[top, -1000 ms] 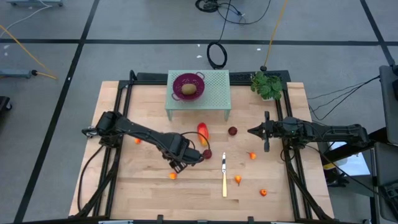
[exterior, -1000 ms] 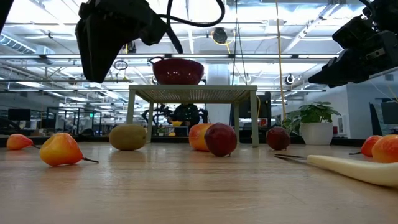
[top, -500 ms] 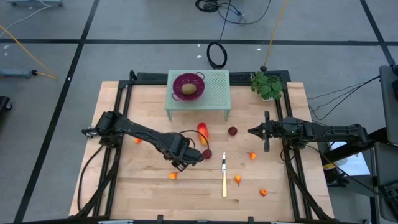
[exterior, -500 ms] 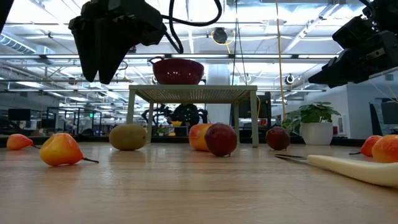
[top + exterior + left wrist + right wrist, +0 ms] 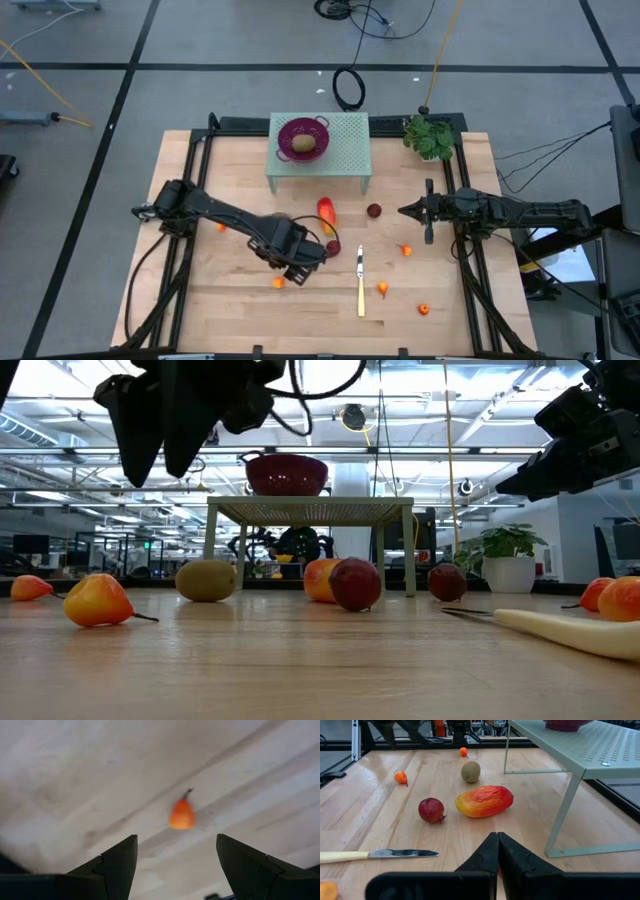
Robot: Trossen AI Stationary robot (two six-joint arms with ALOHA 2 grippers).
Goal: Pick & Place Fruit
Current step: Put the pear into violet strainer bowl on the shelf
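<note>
My left gripper (image 5: 296, 266) hangs open over the middle of the table, pointing down, with nothing between its fingers (image 5: 176, 841). Below and just ahead of it a tiny orange fruit (image 5: 182, 815) lies on the wood, also seen in the high view (image 5: 279, 283). A red-orange oblong fruit (image 5: 326, 213), two dark red balls (image 5: 333, 247) (image 5: 373, 210) and a brown-green oval (image 5: 470, 771) rest on the table. Another oval (image 5: 304, 143) sits in the purple colander (image 5: 303, 128). My right gripper (image 5: 403, 211) waits shut at the right, clear of everything.
The colander stands on a green perforated stand (image 5: 345, 150) at the far edge. A yellow-handled knife (image 5: 360, 282) lies near the middle. More tiny orange pieces (image 5: 406, 249) (image 5: 383, 289) (image 5: 424, 309) (image 5: 221, 226) are scattered about. A potted plant (image 5: 430, 137) stands at the far right.
My left gripper has rolled about its own axis and tipped a little while hovering over the same spot; it stays open. Nothing on the table has moved.
</note>
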